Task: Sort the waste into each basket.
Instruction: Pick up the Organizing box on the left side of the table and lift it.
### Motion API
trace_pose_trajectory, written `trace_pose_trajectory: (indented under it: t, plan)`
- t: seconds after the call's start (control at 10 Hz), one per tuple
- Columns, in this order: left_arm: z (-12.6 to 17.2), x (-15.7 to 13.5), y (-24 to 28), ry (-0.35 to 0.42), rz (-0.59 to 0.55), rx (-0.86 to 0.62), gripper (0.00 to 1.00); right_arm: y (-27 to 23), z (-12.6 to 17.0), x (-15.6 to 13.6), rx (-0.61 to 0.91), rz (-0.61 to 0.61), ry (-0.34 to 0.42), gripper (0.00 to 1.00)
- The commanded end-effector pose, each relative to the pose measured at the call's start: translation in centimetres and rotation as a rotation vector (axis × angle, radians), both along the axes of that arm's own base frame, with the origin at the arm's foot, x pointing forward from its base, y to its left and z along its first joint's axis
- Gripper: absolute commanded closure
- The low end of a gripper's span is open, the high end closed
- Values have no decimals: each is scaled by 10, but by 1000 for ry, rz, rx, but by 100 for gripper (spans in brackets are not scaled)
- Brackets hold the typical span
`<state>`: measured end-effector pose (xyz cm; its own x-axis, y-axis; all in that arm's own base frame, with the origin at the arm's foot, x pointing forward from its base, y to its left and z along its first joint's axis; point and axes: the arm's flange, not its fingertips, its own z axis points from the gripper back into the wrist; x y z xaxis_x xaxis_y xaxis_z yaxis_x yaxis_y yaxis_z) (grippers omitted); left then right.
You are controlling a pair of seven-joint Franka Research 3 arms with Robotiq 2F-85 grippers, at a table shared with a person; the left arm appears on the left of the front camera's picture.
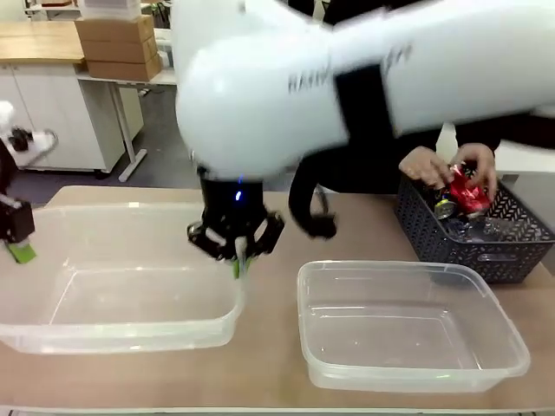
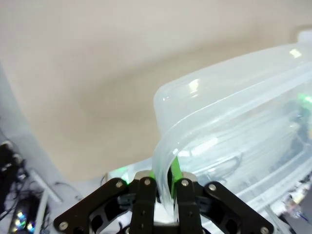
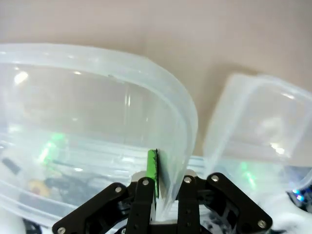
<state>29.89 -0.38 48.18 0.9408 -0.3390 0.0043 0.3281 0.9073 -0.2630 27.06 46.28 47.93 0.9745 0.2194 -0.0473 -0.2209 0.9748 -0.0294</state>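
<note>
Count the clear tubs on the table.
2. The left tub, its rim pinched by the left fingers and the right fingers; the right tub, before the dark lattice basket. None look hidden.

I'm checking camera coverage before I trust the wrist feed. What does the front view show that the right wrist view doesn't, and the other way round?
Front view: a person's hands at a red can over the dark lattice basket, and the left gripper at the left tub's outer end.
Right wrist view: close up, the right gripper with its jaws pinched shut on that tub's rim, and a green pad pressed against the clear plastic.
Both: the right gripper on the left tub, with the second tub beside it.
</note>
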Motion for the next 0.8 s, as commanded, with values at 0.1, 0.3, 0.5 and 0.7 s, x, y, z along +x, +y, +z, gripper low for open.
trace_pose_trajectory:
  t: [0.1,0.3,0.5,0.7]
  plan:
    - [60,39,-37,-91,-33,-61,100,-45,23,5,-14,73,108,100]
    - [27,0,-17,-40,-6,-3,100,-29,35,5,-6,17,54,99]
    - [27,0,-17,-40,-6,-3,100,-29,35,5,-6,17,54,99]
    - [32,16,-50,12,39,-82,93,-55,28,13,45,7,95,94]
